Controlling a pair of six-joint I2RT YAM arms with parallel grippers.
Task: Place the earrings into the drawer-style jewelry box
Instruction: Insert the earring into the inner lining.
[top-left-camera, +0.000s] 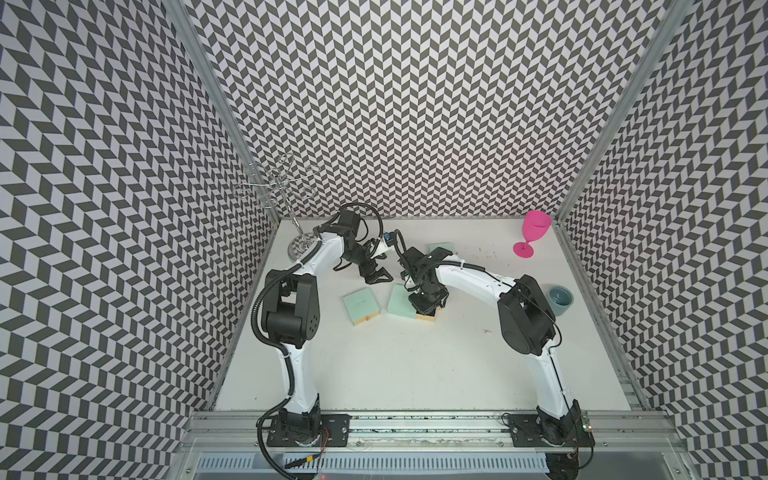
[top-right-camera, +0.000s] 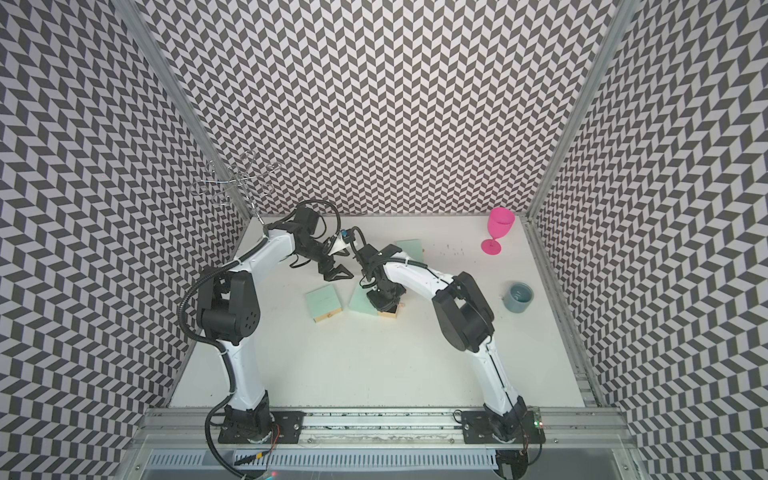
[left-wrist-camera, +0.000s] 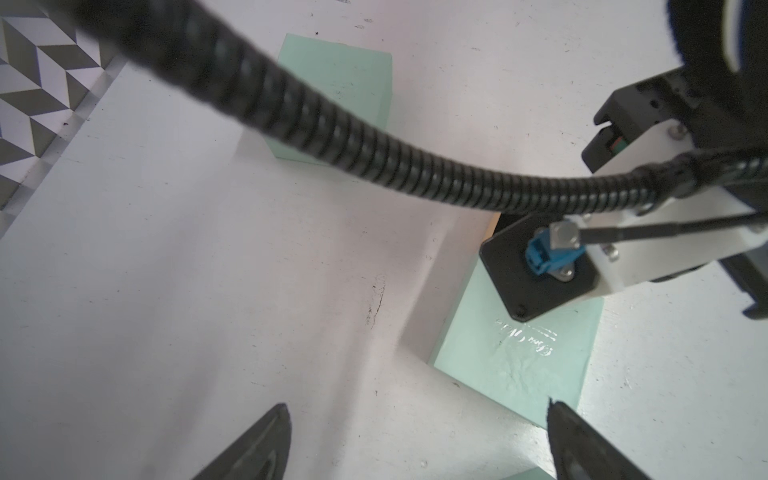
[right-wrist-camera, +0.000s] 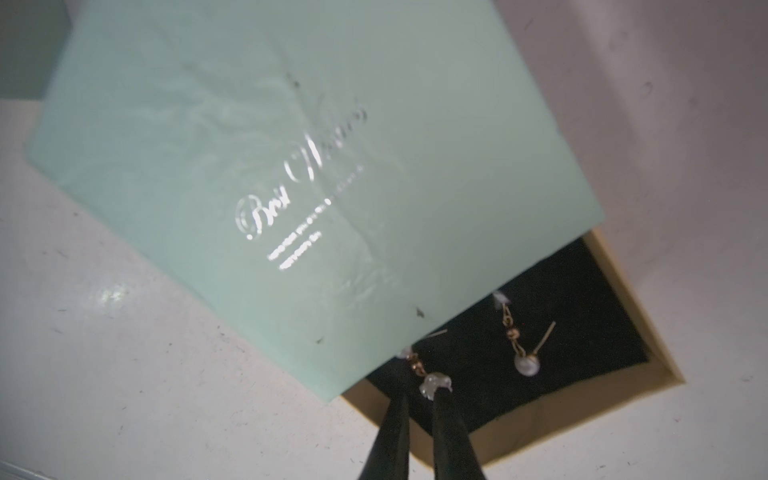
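Right wrist view is giving the clearest reading. The right tool (right-wrist-camera: 422, 395) is keeping nearly closed, empty tips at a pearl earring (right-wrist-camera: 435, 383), just over the nearest rim of the open drawer (right-wrist-camera: 627, 299) of the mint-green jewelry box (right-wrist-camera: 249, 166). A second earring (right-wrist-camera: 519, 345) is lying on the black lining just beyond the tips. I am judging that both pieces are in and the drawer is not yet pushed shut.

Both top views are hiding this under the right wrist, and the earrings are too small to find there. A top view is adding a tiny glint (top-left-camera: 486, 331) on the bare tabletop (top-left-camera: 395, 365), well apart from the right tool. It is possibly another piece, though I cannot tell. The left tool (top-left-camera: 376, 279) is hovering near the box, spread wide and empty. Left wrist view is confirming those open tips, with nothing between them.
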